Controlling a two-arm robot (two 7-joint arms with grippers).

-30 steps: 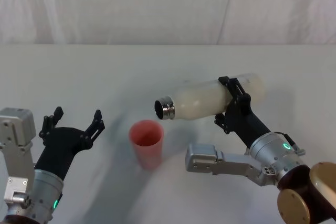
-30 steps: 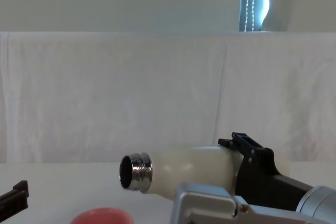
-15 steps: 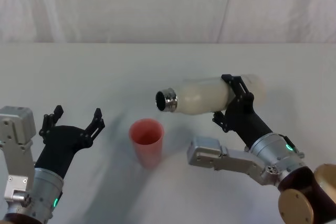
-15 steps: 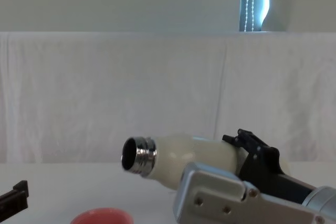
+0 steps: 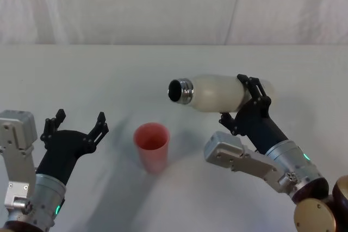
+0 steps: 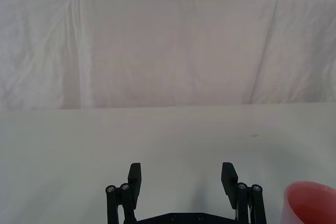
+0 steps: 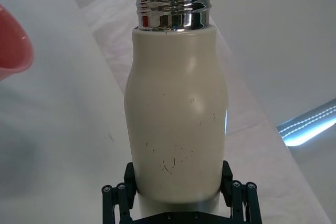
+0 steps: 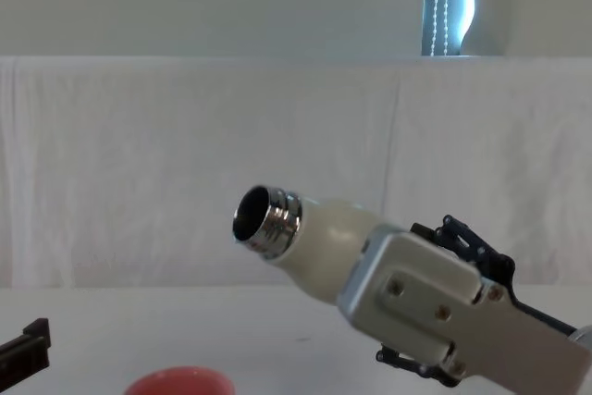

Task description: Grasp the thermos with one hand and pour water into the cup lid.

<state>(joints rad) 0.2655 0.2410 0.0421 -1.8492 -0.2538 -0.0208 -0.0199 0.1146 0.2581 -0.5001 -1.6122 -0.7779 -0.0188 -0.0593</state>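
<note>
cream thermos (image 5: pixel 217 93) w/ steel neck, pink-red cup lid (image 5: pixel 152 146), black pincers

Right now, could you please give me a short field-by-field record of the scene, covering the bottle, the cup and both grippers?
thermos: held in the air, lying nearly level, open steel neck pointing toward the robot's left and tipped slightly up
cup lid: pink-red, upright on the table, below and to the left of the thermos neck
right gripper: shut on the thermos body near its base
left gripper: open, holding nothing, low at the robot's left, apart from the cup lid
table: white surface
</note>
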